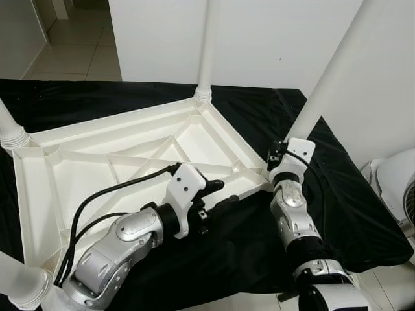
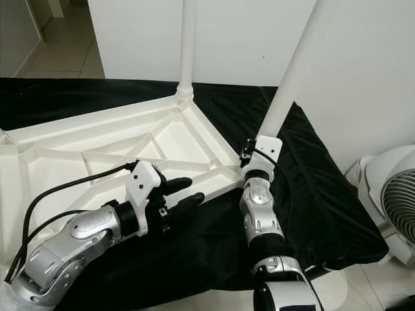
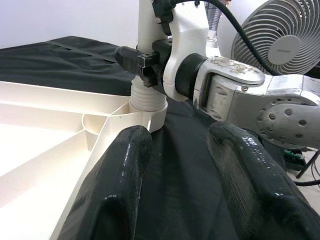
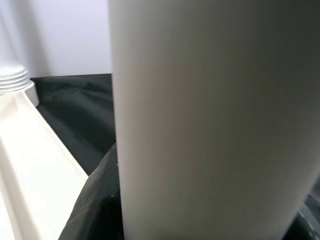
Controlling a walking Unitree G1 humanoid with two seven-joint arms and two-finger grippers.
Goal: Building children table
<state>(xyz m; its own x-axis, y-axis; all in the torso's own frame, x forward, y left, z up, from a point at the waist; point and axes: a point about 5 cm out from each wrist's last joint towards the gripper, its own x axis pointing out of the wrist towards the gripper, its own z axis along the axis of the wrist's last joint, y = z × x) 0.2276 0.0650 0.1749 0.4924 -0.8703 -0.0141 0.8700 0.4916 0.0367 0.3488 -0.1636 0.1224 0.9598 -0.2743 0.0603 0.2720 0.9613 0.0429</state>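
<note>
At the right front corner of the black-draped table (image 1: 363,214), upturned white tabletop (image 1: 97,162) lying flat, white leg (image 1: 331,78) standing in its corner socket. Could cross-thread or tip if twisted off-axis, prying the tabletop up. Right gripper (image 3: 145,62) clamped around that leg just above the threads. Left gripper (image 1: 217,194) spread moderately, holding nothing, fingers in the air above the tabletop's front rim.
</note>
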